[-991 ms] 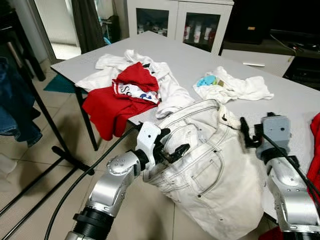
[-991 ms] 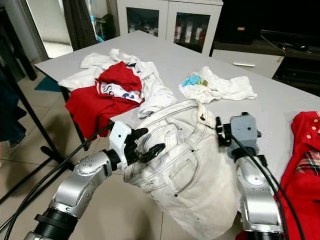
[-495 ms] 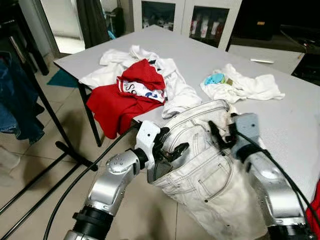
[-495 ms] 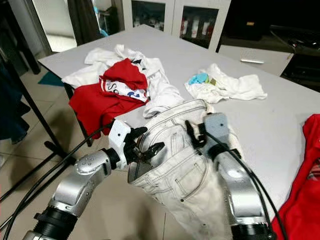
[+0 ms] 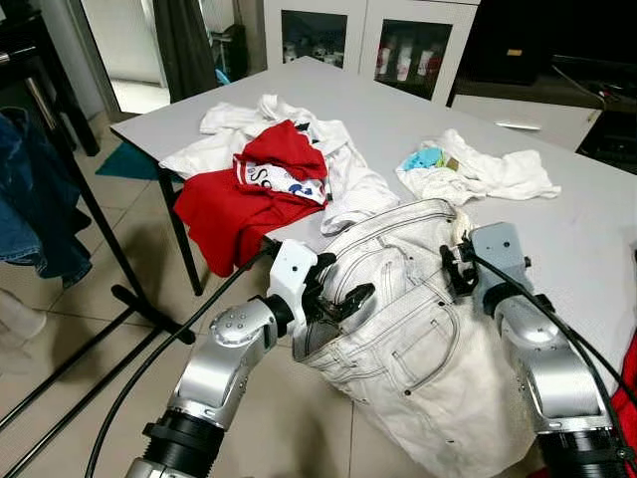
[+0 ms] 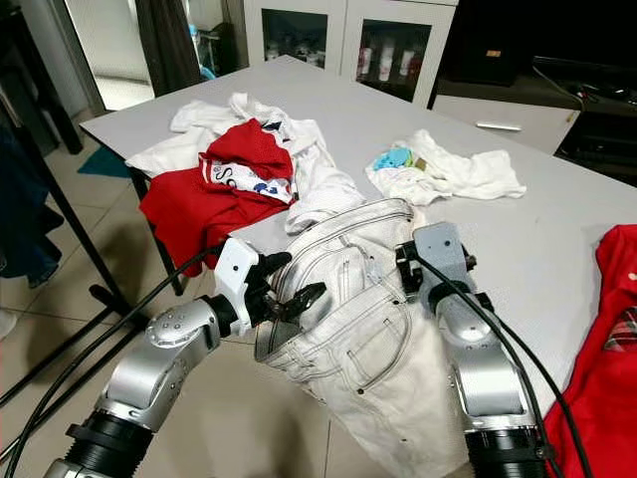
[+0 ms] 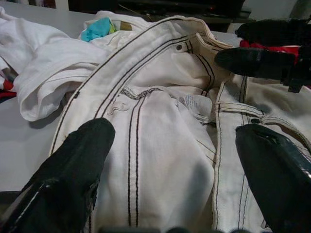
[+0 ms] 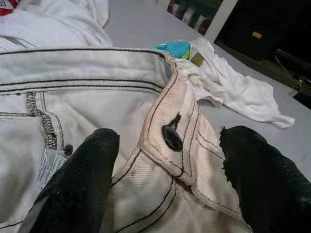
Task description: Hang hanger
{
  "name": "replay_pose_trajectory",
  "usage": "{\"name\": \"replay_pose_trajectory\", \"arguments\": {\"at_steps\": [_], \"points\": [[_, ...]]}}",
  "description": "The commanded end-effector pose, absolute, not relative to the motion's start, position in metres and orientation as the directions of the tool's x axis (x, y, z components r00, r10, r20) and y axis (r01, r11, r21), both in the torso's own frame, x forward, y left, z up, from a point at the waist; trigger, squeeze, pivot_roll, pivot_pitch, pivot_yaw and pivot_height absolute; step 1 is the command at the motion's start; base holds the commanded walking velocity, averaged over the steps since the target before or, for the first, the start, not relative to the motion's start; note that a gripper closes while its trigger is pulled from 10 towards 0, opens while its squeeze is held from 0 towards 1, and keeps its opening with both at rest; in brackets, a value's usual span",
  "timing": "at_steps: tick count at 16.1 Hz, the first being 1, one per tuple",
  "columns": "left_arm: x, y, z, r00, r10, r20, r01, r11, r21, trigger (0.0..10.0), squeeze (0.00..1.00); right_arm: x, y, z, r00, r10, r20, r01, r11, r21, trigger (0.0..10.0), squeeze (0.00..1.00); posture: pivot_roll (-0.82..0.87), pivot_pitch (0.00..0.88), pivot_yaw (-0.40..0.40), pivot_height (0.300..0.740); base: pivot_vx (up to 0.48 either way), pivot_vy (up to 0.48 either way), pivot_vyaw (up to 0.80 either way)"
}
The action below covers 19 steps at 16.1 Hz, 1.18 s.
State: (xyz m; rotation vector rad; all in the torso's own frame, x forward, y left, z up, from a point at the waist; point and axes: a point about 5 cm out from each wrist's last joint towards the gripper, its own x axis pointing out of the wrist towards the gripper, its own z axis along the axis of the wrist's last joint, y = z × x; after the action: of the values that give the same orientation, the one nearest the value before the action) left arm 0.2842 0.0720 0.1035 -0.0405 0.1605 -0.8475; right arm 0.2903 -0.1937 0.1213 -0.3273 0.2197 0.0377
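You're only starting: both pincers are spread apart, left gripper [image 5: 343,299] mid-frame and right gripper [image 5: 453,264] just right, straddling the white jeans [image 5: 418,349] waistband on the table [image 5: 557,224]. I'm seeing no hanger, so hanging remains.

— What is placed at the table's [image 5: 557,229] near edge?

— Jeans [image 5: 418,339] are draped over that edge, the waist resting on the table and the legs hung down before it. They are flanked by the left gripper [image 5: 333,299] at the waist's left end and the right gripper [image 5: 456,271] at its right end.

— And behind them?

— A heap of shirts [image 5: 269,179] is found at the left edge, partly hung over it. A smaller bundle of cloths [image 5: 478,174] is laid behind the jeans, nearer the right. A cabinet [image 5: 368,40] is set beyond the far edge.

— To the left of the table?

— A rack [image 5: 90,229] is stood on the floor, with a garment [image 5: 30,199] hung on it.
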Motion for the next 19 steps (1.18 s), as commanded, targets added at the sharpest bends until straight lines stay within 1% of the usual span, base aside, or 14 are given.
{"name": "replay_pose_trajectory", "arguments": {"at_steps": [1,3,4,5,6,7,9,12,15,19], "points": [[0.285,0.072,0.105,0.657,-0.743,-0.126,0.738,0.668,-0.093,10.0,0.00,0.291,-0.189,0.124,0.968,0.029,-0.248,-0.106,0.946,-0.305,10.0,0.00,-0.02,0.000,-0.037,0.740,0.000,0.000,0.00],[0.285,0.071,0.105,0.654,-0.746,-0.125,0.741,0.665,-0.092,10.0,0.00,0.289,-0.181,0.117,0.946,0.067,-0.318,-0.158,0.950,-0.271,10.0,0.00,-0.02,0.000,-0.037,0.740,0.000,0.000,0.00],[0.285,0.070,0.105,0.652,-0.748,-0.125,0.743,0.663,-0.092,10.0,0.00,0.288,-0.180,0.112,0.934,0.067,-0.351,-0.166,0.951,-0.261,5.4,0.00,-0.02,0.000,-0.035,0.740,0.000,0.000,0.00],[0.285,0.070,0.105,0.652,-0.748,-0.124,0.743,0.663,-0.092,10.0,0.00,0.287,-0.181,0.108,0.920,0.071,-0.386,-0.177,0.953,-0.247,2.6,0.00,-0.02,0.000,-0.036,0.740,0.000,0.000,0.00],[0.285,0.070,0.105,0.653,-0.748,-0.124,0.743,0.663,-0.092,10.0,0.00,0.286,-0.181,0.106,0.909,0.072,-0.409,-0.185,0.952,-0.244,1.1,0.00,-0.02,0.000,-0.036,0.740,0.000,0.000,0.00],[0.285,0.071,0.105,0.654,-0.746,-0.125,0.741,0.665,-0.092,10.0,0.00,0.285,-0.183,0.102,0.901,0.061,-0.430,-0.179,0.954,-0.240,0.0,0.00,-0.02,0.000,-0.036,0.740,0.000,0.000,0.00],[0.285,0.070,0.105,0.655,-0.745,-0.125,0.740,0.666,-0.094,10.0,0.00,0.284,-0.188,0.097,0.886,0.029,-0.464,-0.148,0.963,-0.223,0.0,0.00,-0.02,0.000,-0.040,0.740,0.000,0.000,0.00],[0.284,0.069,0.104,0.659,-0.742,-0.123,0.736,0.670,-0.097,10.0,0.00,0.289,-0.195,0.097,0.887,-0.013,-0.461,-0.106,0.967,-0.232,0.0,0.00,-0.01,0.000,-0.051,0.740,0.000,0.000,0.00],[0.285,0.069,0.105,0.663,-0.739,-0.118,0.733,0.673,-0.098,10.0,0.00,0.299,-0.201,0.109,0.919,-0.075,-0.386,-0.019,0.972,-0.235,0.0,0.00,-0.01,0.000,-0.051,0.740,0.000,0.000,0.00],[0.285,0.067,0.105,0.665,-0.737,-0.118,0.731,0.675,-0.100,10.0,0.00,0.315,-0.205,0.123,0.943,-0.134,-0.305,0.061,0.969,-0.240,0.0,0.00,-0.01,0.000,-0.054,0.740,0.000,0.000,0.00]]}}
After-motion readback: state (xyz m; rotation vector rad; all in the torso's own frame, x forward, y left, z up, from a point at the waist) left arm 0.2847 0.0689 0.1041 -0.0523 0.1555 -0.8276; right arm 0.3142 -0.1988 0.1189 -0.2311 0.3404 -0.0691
